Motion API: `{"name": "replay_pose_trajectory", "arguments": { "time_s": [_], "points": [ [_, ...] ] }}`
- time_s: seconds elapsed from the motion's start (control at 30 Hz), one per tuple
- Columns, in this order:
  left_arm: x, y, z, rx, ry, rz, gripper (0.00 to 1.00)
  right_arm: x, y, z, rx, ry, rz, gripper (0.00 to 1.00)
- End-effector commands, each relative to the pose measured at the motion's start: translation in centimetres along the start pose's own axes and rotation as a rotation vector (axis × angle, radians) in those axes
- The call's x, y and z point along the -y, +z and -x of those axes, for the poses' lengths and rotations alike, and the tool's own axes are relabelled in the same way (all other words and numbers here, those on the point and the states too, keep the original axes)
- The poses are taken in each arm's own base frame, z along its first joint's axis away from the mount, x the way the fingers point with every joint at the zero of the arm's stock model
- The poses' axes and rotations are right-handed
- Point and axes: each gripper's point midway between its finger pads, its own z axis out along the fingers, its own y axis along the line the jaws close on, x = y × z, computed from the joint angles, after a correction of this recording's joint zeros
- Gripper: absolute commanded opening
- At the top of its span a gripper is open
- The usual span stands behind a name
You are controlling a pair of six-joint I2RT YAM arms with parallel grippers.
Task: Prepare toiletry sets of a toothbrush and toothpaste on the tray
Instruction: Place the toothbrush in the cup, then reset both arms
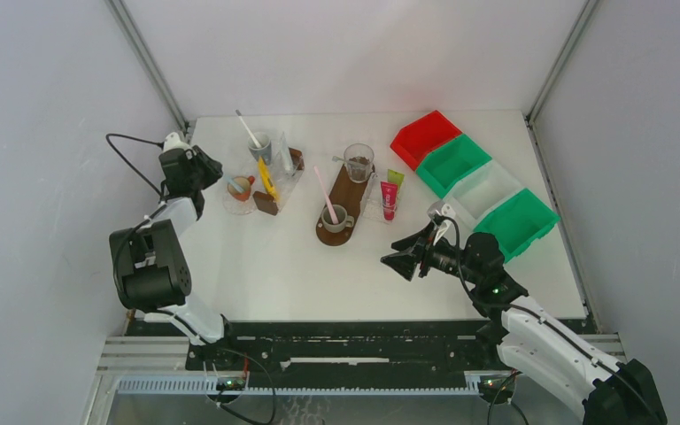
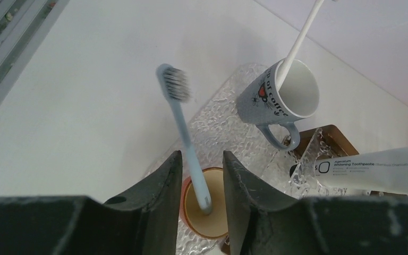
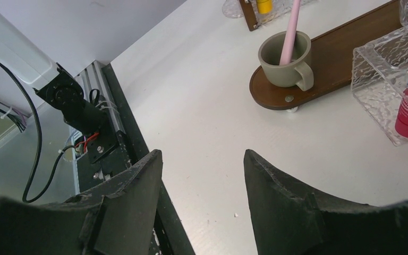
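My left gripper [image 2: 202,154] stands open around a light-blue toothbrush [image 2: 183,122] that leans in an orange cup [image 2: 204,212] on a clear glass tray [image 2: 223,127]; neither finger touches the handle. In the top view the left gripper [image 1: 217,173] hangs beside that cup [image 1: 241,186]. A white toothpaste tube [image 2: 372,169] lies to the right. The pink-red toothpaste [image 1: 389,200] and the lime green one [image 1: 395,177] stand in a clear holder. A pink toothbrush [image 1: 326,195] leans in a mug on the oval wooden tray [image 1: 351,181]. My right gripper [image 1: 397,262] is open over bare table.
A grey mug [image 2: 287,95] holds a white toothbrush [image 2: 297,45]. A yellow tube [image 1: 268,180] lies on a clear tray with brown ends. A glass [image 1: 359,162] stands on the wooden tray. Red [image 1: 425,137], green [image 1: 453,164], clear [image 1: 485,190] and green [image 1: 518,223] bins line the right.
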Motion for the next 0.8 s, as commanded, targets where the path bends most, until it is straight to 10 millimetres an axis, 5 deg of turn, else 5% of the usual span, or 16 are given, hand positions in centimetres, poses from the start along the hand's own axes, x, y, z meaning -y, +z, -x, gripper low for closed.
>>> {"name": "replay_pose_trajectory", "arguments": {
  "time_s": [0.0,0.23,0.4,0.6,0.77],
  "points": [
    [1.5,-0.2,3.4,0.077,0.014,-0.017,0.39,-0.4,-0.1,0.9,0.037,-0.012,0.017,0.65],
    [1.2,-0.7,3.6,0.084,0.011,0.003,0.48,-0.4,-0.1,1.0,0.037,-0.012,0.019,0.65],
    [1.5,-3.2,4.9,0.133,-0.007,0.022,0.57,-0.6,-0.2,1.1,0.043,-0.015,0.022,0.65],
    [3.7,-10.0,7.3,0.254,-0.059,-0.04,0.73,-0.8,-0.5,1.3,0.045,-0.028,0.025,0.65],
    [6.3,-16.4,7.2,0.346,-0.125,-0.186,0.96,-0.6,-1.2,1.6,0.051,-0.055,-0.003,0.66]
  ]
}}
